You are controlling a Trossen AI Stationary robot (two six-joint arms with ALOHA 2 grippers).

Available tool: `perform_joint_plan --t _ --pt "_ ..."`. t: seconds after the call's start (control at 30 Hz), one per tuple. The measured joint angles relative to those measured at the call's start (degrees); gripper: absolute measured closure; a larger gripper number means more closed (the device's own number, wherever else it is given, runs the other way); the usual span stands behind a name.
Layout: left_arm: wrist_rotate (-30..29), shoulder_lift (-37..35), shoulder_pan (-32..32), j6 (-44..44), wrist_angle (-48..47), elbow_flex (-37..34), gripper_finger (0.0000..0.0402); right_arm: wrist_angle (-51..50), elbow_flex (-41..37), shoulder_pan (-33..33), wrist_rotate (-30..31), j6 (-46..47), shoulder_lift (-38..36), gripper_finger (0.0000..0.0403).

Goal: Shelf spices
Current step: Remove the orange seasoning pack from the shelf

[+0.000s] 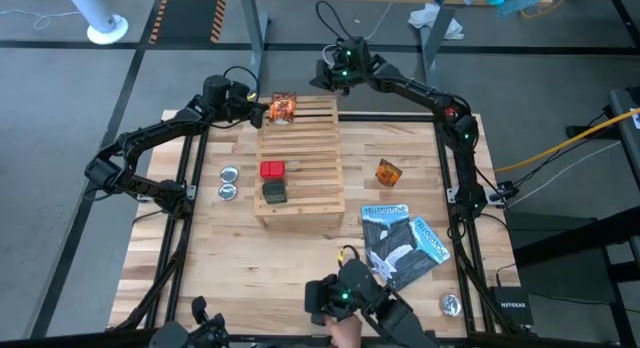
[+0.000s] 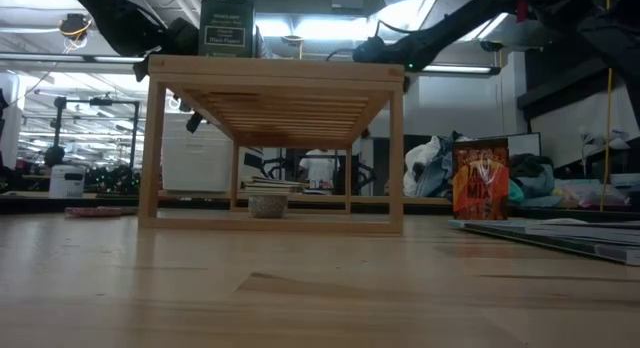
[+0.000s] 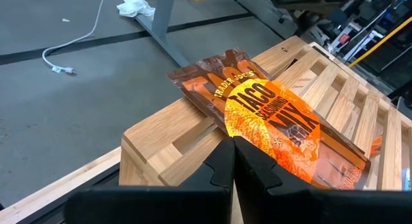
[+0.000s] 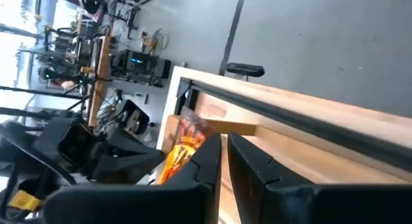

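High view: the left gripper (image 1: 262,110) is hovering at the shelf's (image 1: 310,193) far-left corner, where an orange packet (image 1: 284,109) is lying; a red box (image 1: 272,169) and a dark grey box (image 1: 274,192) are sitting on the shelf's left side, and a second packet (image 1: 388,172) is standing on the bench (image 1: 250,268) right of the shelf.

Low view: that second packet is standing upright, right of the shelf.

Left wrist view: the fingers (image 3: 222,166) are clenched together, empty, just short of the packet. It is likely light, crinkly and limp; an edge pinch suits it.

Right wrist view: the right gripper (image 4: 224,161), fingers nearly closed and empty, is waiting beyond the shelf's far edge.
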Motion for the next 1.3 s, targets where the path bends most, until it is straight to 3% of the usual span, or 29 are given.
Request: perform_joint_plan --t 1.3 --pt "2.54 -0.02 -7.96 -2.14 4.07 0.04 0.0401 -2.92 -0.02 3.6 -2.72 -3.0 0.04 0.037"
